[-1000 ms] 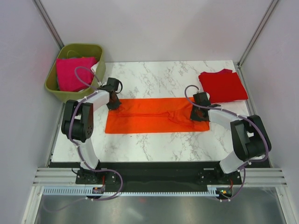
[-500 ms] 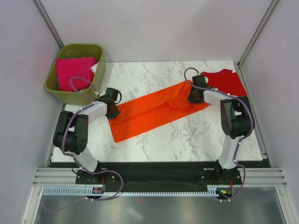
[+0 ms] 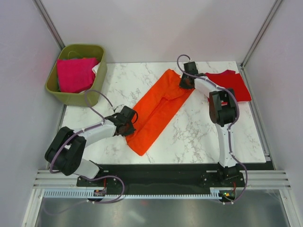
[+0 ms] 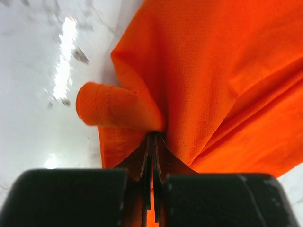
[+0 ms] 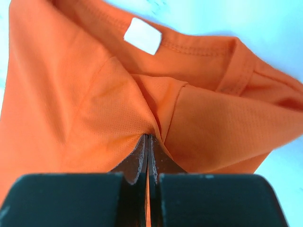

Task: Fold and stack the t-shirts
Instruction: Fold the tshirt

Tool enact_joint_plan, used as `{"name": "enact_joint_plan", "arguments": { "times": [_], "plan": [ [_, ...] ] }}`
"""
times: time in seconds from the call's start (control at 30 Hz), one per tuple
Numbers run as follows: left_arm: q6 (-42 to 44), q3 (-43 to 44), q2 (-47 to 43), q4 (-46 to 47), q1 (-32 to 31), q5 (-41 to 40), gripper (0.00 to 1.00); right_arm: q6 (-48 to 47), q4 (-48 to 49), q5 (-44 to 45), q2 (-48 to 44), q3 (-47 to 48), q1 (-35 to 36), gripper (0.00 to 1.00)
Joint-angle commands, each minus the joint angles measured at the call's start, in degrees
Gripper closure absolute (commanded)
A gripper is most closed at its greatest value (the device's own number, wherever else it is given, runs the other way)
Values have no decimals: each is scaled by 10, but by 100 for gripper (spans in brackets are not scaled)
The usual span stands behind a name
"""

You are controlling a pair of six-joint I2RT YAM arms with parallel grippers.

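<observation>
The orange t-shirt (image 3: 158, 106), folded into a long strip, lies diagonally across the marble table (image 3: 142, 78), from near left to far right. My left gripper (image 3: 129, 124) is shut on its near end, where the cloth (image 4: 213, 80) bunches between the pads. My right gripper (image 3: 184, 84) is shut on its far end by the collar (image 5: 189, 47), with its white label (image 5: 142, 35) showing. The red t-shirt (image 3: 232, 85) lies folded at the far right, behind the right arm. The magenta pink t-shirt (image 3: 75, 73) sits in the bin.
An olive-green plastic bin (image 3: 97, 64) stands off the table's far left corner. White walls and metal posts close in the back and sides. The black base rail runs along the near edge.
Both grippers have swung the orange strip round from lying level across the table to a steep diagonal: the left end came toward the near edge, the right end went to the back.
</observation>
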Motion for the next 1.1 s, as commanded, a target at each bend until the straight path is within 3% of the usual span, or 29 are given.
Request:
{"name": "enact_joint_plan", "arguments": {
  "times": [0.0, 0.23, 0.47, 0.6, 0.73, 1.07],
  "plan": [
    [-74, -53, -8, -69, -34, 16, 98, 5, -88, 15, 88, 64, 26, 100],
    [-149, -51, 4, -48, -153, 42, 98, -3, -143, 21, 173, 252, 61, 100],
    [-192, -7, -5, -53, -258, 24, 98, -20, -145, 45, 186, 300, 68, 98],
    [-208, -16, -59, -56, -270, 26, 98, -49, -144, 72, 175, 310, 60, 86],
    [-199, -18, -121, -59, -278, 27, 96, -90, -118, 85, 143, 299, 63, 58],
    [-164, -7, -135, -88, -247, -9, 95, -127, -38, 12, 4, 215, 65, 57]
  ]
}}
